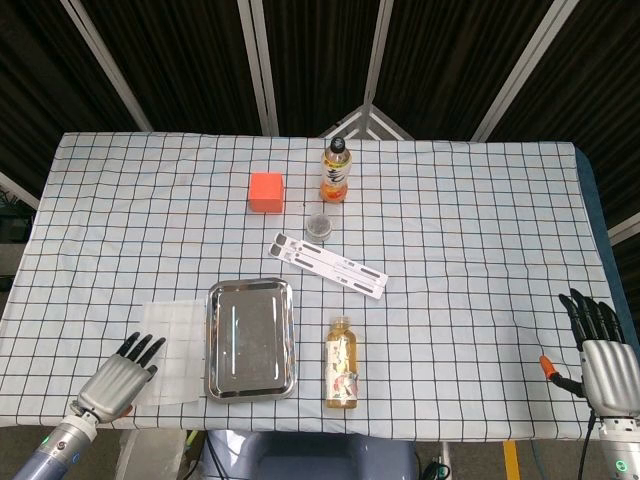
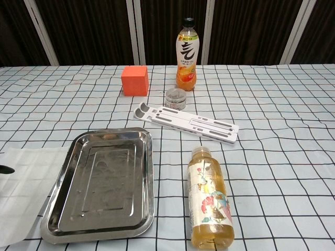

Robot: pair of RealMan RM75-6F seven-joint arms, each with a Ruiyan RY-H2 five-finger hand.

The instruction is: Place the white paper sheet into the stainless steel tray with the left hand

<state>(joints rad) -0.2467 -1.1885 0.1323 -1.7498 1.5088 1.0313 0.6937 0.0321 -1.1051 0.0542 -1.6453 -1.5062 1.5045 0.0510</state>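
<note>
The white paper sheet (image 1: 172, 350) lies flat on the checked cloth just left of the stainless steel tray (image 1: 250, 338); the chest view shows the sheet (image 2: 26, 191) and the empty tray (image 2: 102, 185) side by side. My left hand (image 1: 120, 378) is open at the table's front left, its dark fingertips reaching the sheet's near left corner. One fingertip (image 2: 6, 169) pokes in at the chest view's left edge. My right hand (image 1: 603, 360) stays open, off the table's front right corner, holding nothing.
A yellow drink bottle (image 1: 342, 362) lies right of the tray. Behind stand a white folding stand (image 1: 328, 265), a small jar (image 1: 319, 225), an orange cube (image 1: 266, 191) and an upright orange bottle (image 1: 336, 171). The table's front edge runs just before the tray.
</note>
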